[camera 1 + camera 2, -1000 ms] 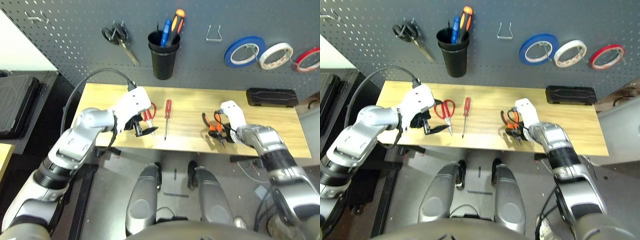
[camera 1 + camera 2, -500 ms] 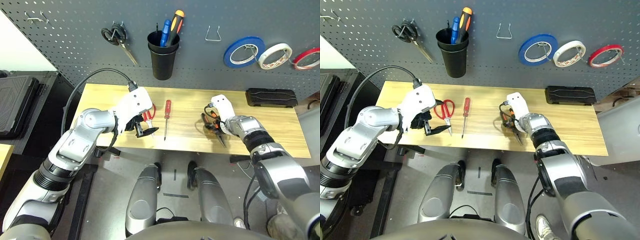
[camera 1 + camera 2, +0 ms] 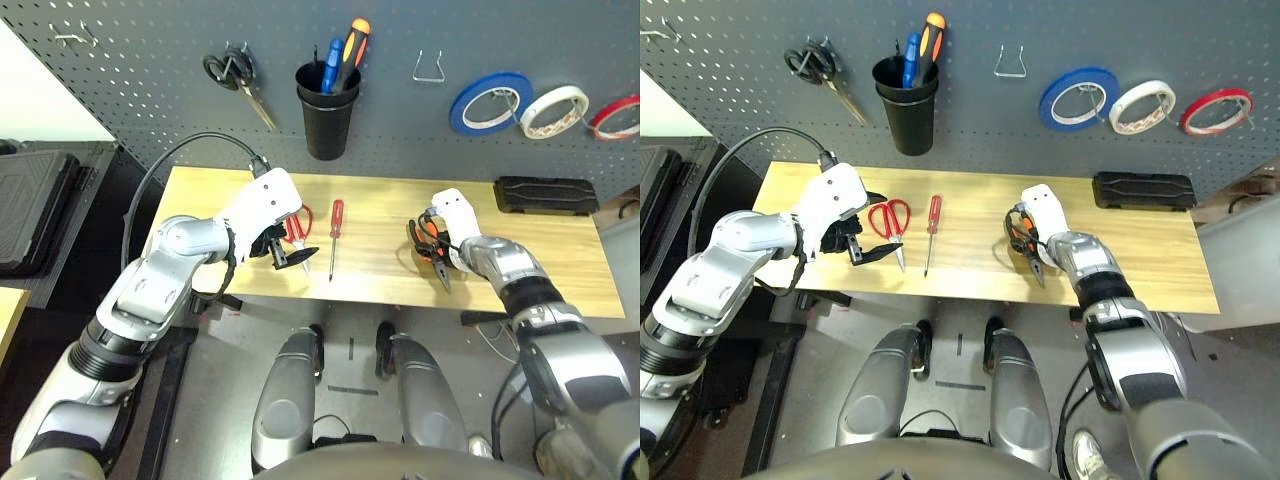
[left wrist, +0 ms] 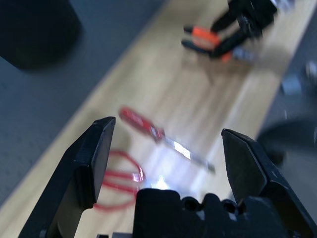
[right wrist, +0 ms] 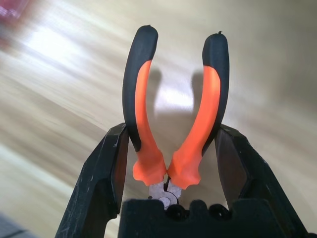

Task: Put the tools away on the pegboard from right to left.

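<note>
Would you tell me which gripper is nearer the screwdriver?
Left. The left gripper hovers open just beside the screwdriver, over the scissors; the right gripper holds the pliers further along the table.

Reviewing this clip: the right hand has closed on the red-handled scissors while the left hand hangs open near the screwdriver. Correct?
Not quite. The right hand is closed on the orange-and-black-handled pliers, as the right wrist view shows. The red-handled scissors lie on the table by the open left hand, beside the screwdriver.
</note>
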### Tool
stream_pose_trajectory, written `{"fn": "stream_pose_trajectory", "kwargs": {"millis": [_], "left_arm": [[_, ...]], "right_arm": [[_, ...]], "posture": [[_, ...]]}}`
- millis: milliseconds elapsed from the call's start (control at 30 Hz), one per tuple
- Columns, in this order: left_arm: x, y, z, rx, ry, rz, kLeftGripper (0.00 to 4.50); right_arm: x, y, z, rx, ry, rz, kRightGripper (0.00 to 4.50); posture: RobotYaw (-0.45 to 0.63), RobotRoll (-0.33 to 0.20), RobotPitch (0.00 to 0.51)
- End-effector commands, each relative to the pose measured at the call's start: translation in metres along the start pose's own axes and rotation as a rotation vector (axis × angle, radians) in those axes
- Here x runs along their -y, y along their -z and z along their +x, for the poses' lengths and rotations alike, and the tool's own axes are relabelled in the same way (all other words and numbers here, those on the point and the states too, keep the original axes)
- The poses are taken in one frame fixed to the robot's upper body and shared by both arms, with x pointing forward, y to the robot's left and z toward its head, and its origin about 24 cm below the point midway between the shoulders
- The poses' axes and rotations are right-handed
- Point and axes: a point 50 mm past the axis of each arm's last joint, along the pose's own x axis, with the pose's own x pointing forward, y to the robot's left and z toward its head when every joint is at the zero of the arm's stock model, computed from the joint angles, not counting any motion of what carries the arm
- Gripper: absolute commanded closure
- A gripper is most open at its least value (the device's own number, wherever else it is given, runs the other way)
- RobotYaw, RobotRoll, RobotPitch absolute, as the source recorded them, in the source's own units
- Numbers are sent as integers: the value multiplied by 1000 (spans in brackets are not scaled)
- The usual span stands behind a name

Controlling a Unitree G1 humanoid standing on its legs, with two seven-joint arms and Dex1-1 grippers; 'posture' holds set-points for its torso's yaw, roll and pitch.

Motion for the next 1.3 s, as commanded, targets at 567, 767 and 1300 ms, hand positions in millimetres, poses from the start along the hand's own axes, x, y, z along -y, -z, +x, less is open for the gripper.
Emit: {"fn": "stream_pose_trajectory", "kwargs": {"millis": [567, 767, 1300], "left_arm": [[-18, -69, -38, 462, -145, -82, 0], [-25, -86, -43, 562, -179, -111, 0], [-28, -76, -37, 485, -178, -109, 0]], "right_arm": [[-1, -47, -83, 458, -200, -255, 1620], [2, -74, -101, 540, -259, -256, 1620], [-4, -175, -139, 832, -326, -251, 1620]], "posture": [[226, 0, 247], [218, 0, 234], [200, 0, 219]]}}
